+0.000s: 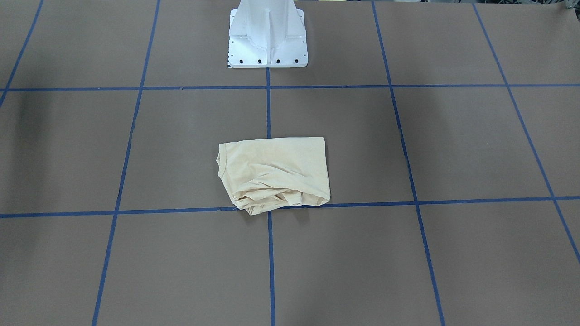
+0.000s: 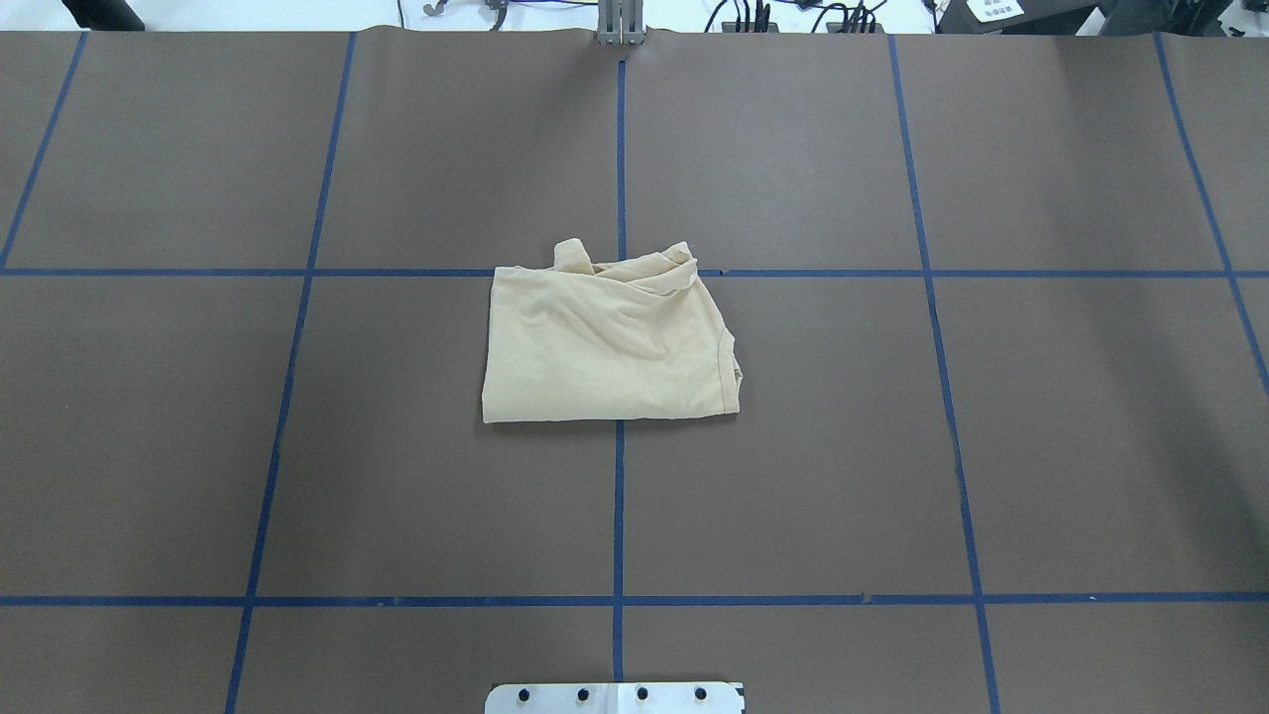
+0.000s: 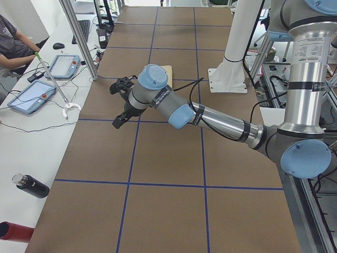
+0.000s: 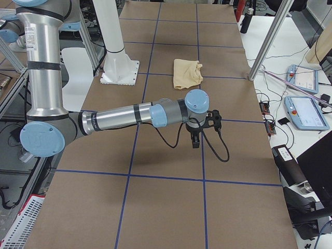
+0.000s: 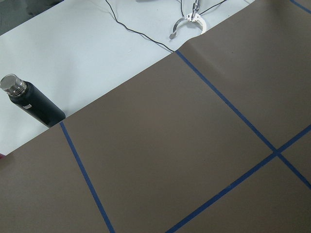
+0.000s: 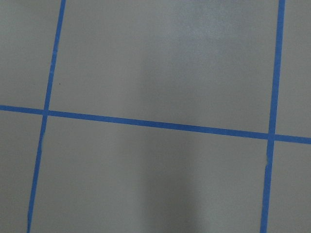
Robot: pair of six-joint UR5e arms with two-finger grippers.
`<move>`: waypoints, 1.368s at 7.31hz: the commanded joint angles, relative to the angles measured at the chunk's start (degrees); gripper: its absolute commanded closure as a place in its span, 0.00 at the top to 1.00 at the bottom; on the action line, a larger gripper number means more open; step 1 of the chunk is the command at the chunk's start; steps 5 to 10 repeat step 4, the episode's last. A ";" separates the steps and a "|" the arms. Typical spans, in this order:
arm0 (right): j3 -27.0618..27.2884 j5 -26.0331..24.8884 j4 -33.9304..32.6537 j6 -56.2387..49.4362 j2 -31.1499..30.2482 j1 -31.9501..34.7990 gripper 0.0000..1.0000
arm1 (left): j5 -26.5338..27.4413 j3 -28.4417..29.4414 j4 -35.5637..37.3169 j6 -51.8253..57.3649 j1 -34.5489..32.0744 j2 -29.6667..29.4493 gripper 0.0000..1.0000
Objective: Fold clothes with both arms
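Out at 9 o'clock from the shirt, the left arm [image 3: 210, 116] is reaching high over the surface [image 2: 297, 446]. Its gripper [image 3: 120, 105] is hanging above bare brown paper, well apart from the cloth. It is showing only in a side view, so I cannot tell how far it is parted; it is carrying no cloth. Its wrist camera is looking down on blue tape lines [image 5: 228, 102], a black bottle [image 5: 34, 99] and a white hook [image 5: 188, 24] lying off the paper's edge. Two tablets [image 3: 31, 96] are lying there too, and a person [image 3: 13, 42] is sitting beside them.

At the centre the shirt [image 2: 610, 342] is lying as a compact rectangle, straddling the middle tape line, with the white base [image 2: 615, 697] at its 6 o'clock. Its 6 o'clock edge is running straight, the 12 o'clock edge is bunching with loose cloth poking out, and a folded edge is curling at 3 o'clock. I am judging the folding as about finished, with both arms standing wide to leave the bundle undisturbed.

Out at 3 o'clock the right arm [image 4: 119, 116] is stretching flat, its gripper [image 4: 195, 142] pointing down near a tape line. It too is showing only from the side, so I cannot tell its opening; no cloth is in it. More tablets [image 4: 306, 111] and a metal post [image 4: 270, 39] are standing beyond the paper. I am seeing no object between either gripper and the shirt.
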 commanded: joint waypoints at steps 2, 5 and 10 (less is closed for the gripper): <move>1.48 -0.18 -0.02 -0.05 0.00 -1.15 1.00 | 0.13 -2.32 0.01 0.00 -0.09 0.01 1.00; 1.39 -0.27 -0.11 -0.05 -0.08 -1.07 1.00 | 0.04 -2.93 0.01 0.00 -0.09 0.01 1.00; 1.39 -0.27 -0.11 -0.05 -0.08 -1.07 1.00 | 0.04 -2.93 0.01 0.00 -0.09 0.01 1.00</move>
